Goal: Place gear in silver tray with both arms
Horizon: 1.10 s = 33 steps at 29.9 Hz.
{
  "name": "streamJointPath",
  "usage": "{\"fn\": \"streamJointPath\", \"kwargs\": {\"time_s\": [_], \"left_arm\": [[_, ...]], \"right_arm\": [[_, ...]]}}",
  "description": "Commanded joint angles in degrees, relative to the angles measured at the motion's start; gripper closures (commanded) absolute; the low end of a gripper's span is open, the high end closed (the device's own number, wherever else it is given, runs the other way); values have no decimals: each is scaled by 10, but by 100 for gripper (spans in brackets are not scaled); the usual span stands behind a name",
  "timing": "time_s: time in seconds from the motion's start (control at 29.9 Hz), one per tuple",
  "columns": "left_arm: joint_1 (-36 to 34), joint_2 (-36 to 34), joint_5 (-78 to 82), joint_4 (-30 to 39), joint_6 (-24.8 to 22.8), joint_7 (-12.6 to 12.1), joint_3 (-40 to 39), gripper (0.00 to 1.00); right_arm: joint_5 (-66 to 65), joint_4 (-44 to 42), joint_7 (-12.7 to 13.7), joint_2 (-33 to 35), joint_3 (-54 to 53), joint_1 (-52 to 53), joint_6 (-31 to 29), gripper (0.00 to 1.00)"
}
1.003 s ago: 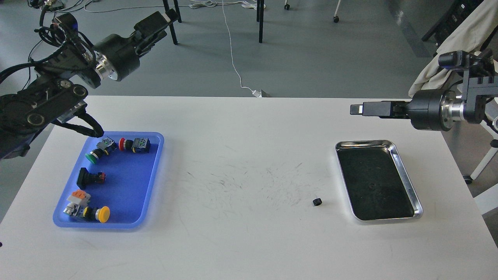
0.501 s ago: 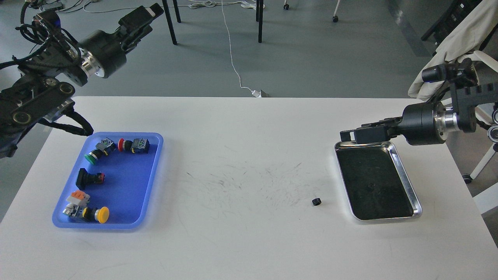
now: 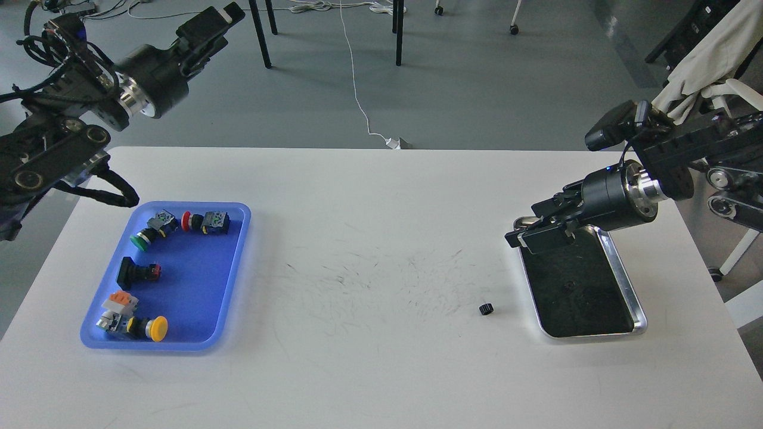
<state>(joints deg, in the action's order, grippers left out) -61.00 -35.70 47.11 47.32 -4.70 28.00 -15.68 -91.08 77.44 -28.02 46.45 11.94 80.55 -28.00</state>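
Note:
A small black gear [image 3: 486, 308] lies on the white table [image 3: 369, 250], just left of the silver tray [image 3: 638, 310]. The tray has a shiny rim and a dark, empty bottom. My right gripper [image 3: 516, 236] hangs over the tray's far left corner, pointing down and left, above and to the right of the gear. Its fingers are seen dark and overlapping from this view, but it is wide open and empty. My left gripper [image 3: 223, 15] is raised high at the far left, past the table's back edge, holding nothing that I can see.
A blue plastic tray [image 3: 232, 286] at the left holds several push buttons and switch parts. Chair legs and cables lie on the floor beyond the table. A cloth-draped chair [image 3: 703, 65] stands at the far right.
My right arm has swung down and left, from level above the table to over the tray's far left corner. My left arm has risen and drawn back to the left. The gear has not moved.

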Motion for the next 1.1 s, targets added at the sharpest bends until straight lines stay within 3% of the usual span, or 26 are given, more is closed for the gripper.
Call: {"fn": "streamJointPath", "kwargs": {"time_s": [0.0, 0.2, 0.53, 1.07], "left_arm": [[1, -1, 0, 0, 2, 0, 1, 15], [1, -1, 0, 0, 3, 0, 0, 15], [1, -1, 0, 0, 10, 0, 0, 15], [11, -1, -4, -5, 14, 0, 0, 15]], "right_arm": [[9, -3, 0, -1, -2, -3, 0, 7], [12, 2, 0, -9, -2, 1, 0, 5], [-114, 1, 0, -114, 35, 11, 0, 5], [-147, -26, 0, -167, 116, 15, 0, 8]]}}
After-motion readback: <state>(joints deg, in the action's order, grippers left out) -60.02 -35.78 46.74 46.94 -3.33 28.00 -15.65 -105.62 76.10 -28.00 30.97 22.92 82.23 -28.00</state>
